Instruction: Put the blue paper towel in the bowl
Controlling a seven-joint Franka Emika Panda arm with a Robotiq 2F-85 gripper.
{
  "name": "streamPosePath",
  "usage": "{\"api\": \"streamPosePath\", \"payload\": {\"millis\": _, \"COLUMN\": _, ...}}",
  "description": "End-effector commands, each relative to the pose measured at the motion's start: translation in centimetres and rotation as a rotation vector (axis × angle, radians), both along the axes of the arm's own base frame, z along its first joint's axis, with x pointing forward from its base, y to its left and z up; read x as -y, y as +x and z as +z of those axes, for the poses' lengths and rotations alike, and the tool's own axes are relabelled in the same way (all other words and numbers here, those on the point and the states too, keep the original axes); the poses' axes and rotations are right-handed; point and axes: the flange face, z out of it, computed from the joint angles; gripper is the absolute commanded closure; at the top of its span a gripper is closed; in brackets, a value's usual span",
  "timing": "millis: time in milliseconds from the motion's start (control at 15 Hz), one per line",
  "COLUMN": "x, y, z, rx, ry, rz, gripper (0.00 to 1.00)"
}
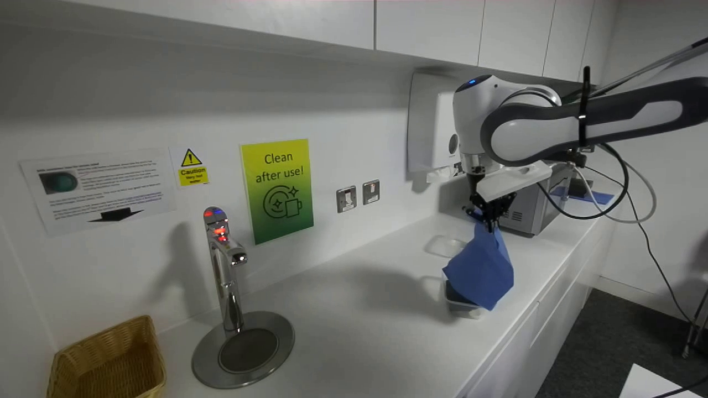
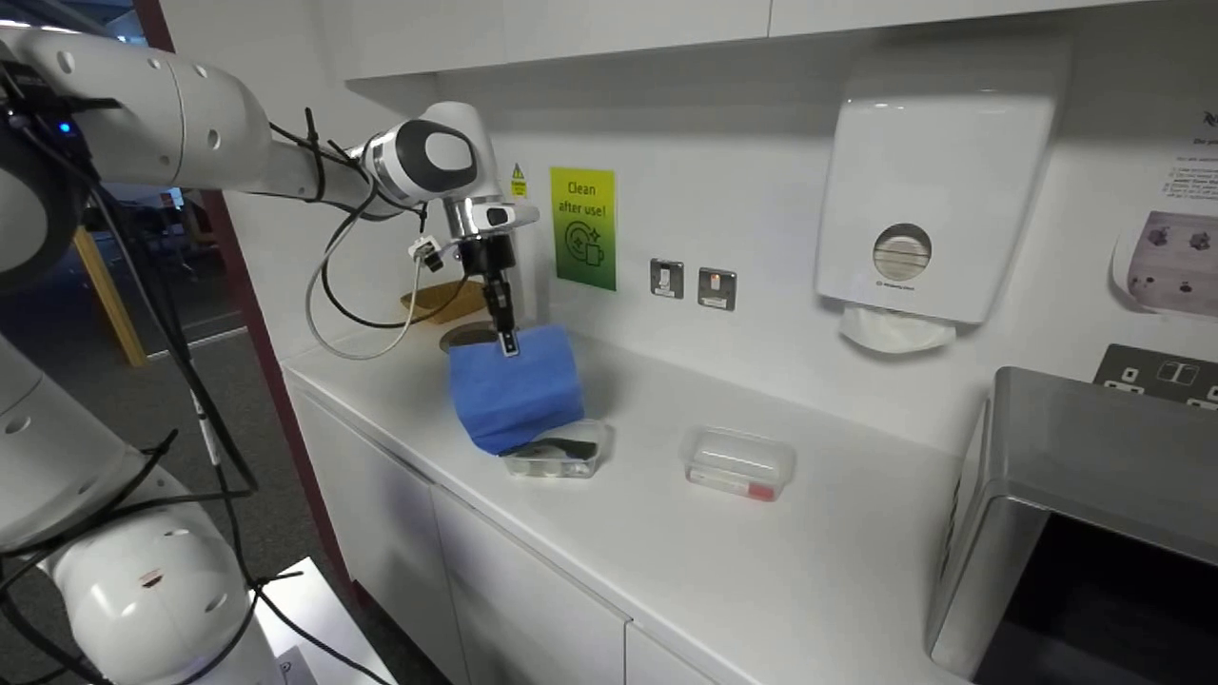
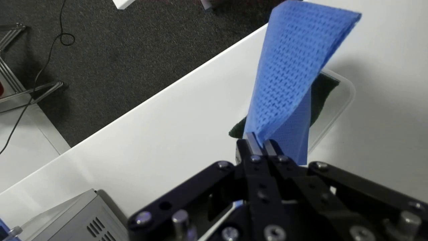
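Blue paper towel (image 2: 519,385) hangs from gripper (image 3: 261,142) over clear plastic container (image 2: 547,468)

A white-and-black robot arm (image 1: 531,132) reaches across a white counter (image 2: 837,552), the fingers (image 3: 254,159) of its gripper pinched together on the upper part of the towel. Below that grip the sheet spreads wide and droops, its lower end level with the container in both exterior views; whether towel and rim touch cannot be told. In the wrist view the towel is folded, a dimpled flap and a smoother layer both showing, and it crosses above the container, where dark green material (image 3: 322,95) shows past its edge.

Another clear tub (image 2: 737,457), a red patch low on its side, sits apart on the same counter, nearer a gray appliance (image 2: 1066,438). White paper (image 2: 894,331) pokes from beneath a wall-mounted dispenser (image 2: 937,190). In an exterior view, a chrome tap (image 1: 225,276) glowing with red lights stands on a round metal plate (image 1: 286,340), just beside a wicker basket (image 1: 146,348). A yellow-and-green sign (image 1: 279,221) on the wall reads "Clean after use!", and two metal switch plates (image 1: 346,199) are fixed near it. Dark carpet (image 3: 133,60) shows below the counter's edge in the wrist view.
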Motion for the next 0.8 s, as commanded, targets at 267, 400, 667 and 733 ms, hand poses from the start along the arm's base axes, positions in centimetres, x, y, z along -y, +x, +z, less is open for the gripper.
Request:
{"api": "streamPosePath", "payload": {"millis": 267, "x": 3.7, "y": -0.5, "z": -1.4, "rx": -0.055, "ry": -0.017, "rz": -0.073, "gripper": 1.00}}
{"api": "streamPosePath", "payload": {"millis": 400, "x": 4.6, "y": -0.2, "z": -1.9, "rx": -0.066, "ry": -0.021, "rz": -0.089, "gripper": 1.00}}
{"api": "streamPosePath", "payload": {"millis": 667, "x": 5.1, "y": 0.7, "z": -3.5, "rx": -0.089, "ry": -0.019, "rz": -0.084, "gripper": 1.00}}
{"api": "streamPosePath", "payload": {"millis": 733, "x": 4.9, "y": 1.0, "z": -4.2, "rx": -0.099, "ry": -0.023, "rz": -0.080, "gripper": 1.00}}
